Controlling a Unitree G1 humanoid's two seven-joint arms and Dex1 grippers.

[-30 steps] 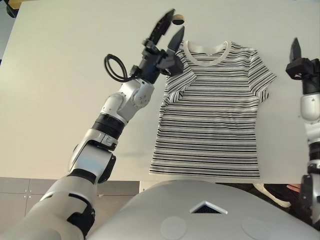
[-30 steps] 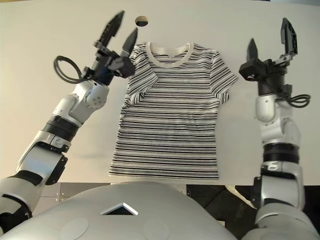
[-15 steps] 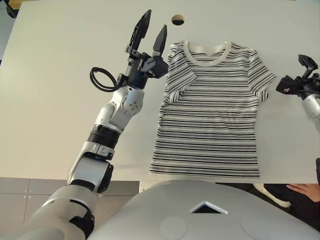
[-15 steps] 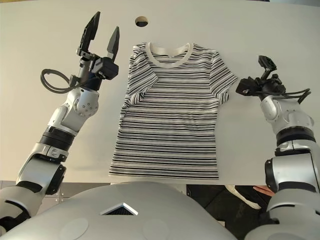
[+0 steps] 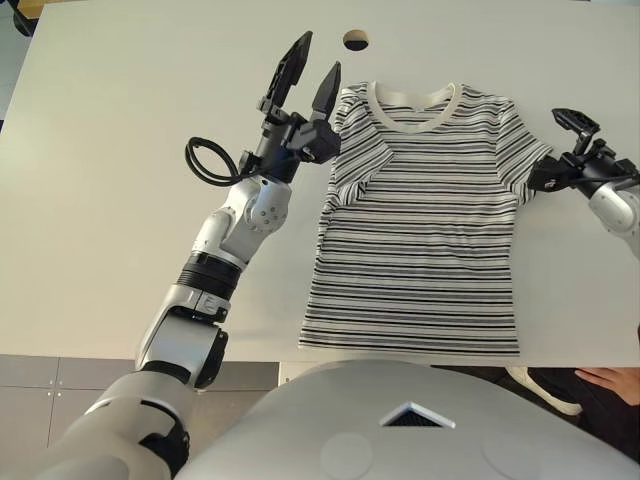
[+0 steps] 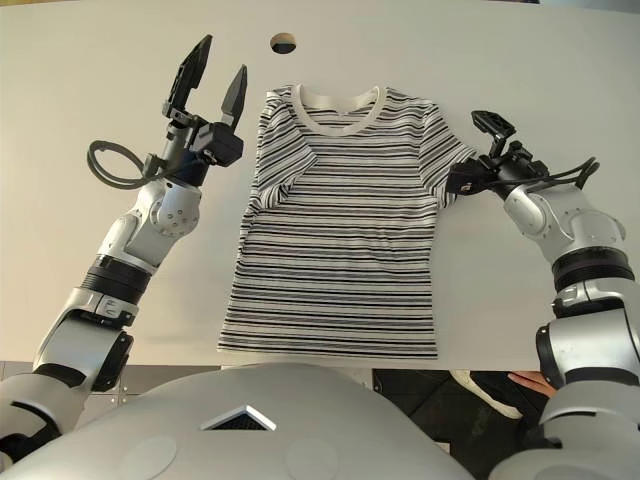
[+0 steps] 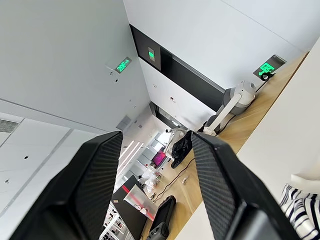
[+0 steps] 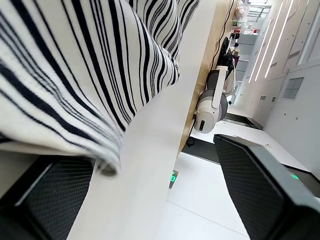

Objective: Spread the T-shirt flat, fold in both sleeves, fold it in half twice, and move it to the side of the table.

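The black-and-white striped T-shirt (image 5: 420, 220) lies flat on the white table (image 5: 120, 150), collar at the far side. Its left sleeve (image 5: 355, 165) is folded in over the body, and the right sleeve (image 5: 525, 150) sticks out. My left gripper (image 5: 318, 60) stands open and raised just left of the collar, holding nothing; the left wrist view has its fingers (image 7: 90, 190) apart against the room. My right gripper (image 6: 465, 155) is open at the right sleeve's outer edge, one finger above it and one low by the hem. In the right wrist view the sleeve (image 8: 75, 75) lies over one finger (image 8: 50, 200).
A round cable hole (image 5: 354, 39) lies in the table just beyond the collar. A black cable loop (image 5: 205, 160) hangs off my left wrist. The table's front edge (image 5: 150, 352) runs close under the shirt's hem. Bare tabletop stretches to the left.
My right gripper came down from a raised pose and moved in to the right sleeve's edge. My left gripper drew back leftward from the collar. The shirt has not moved.
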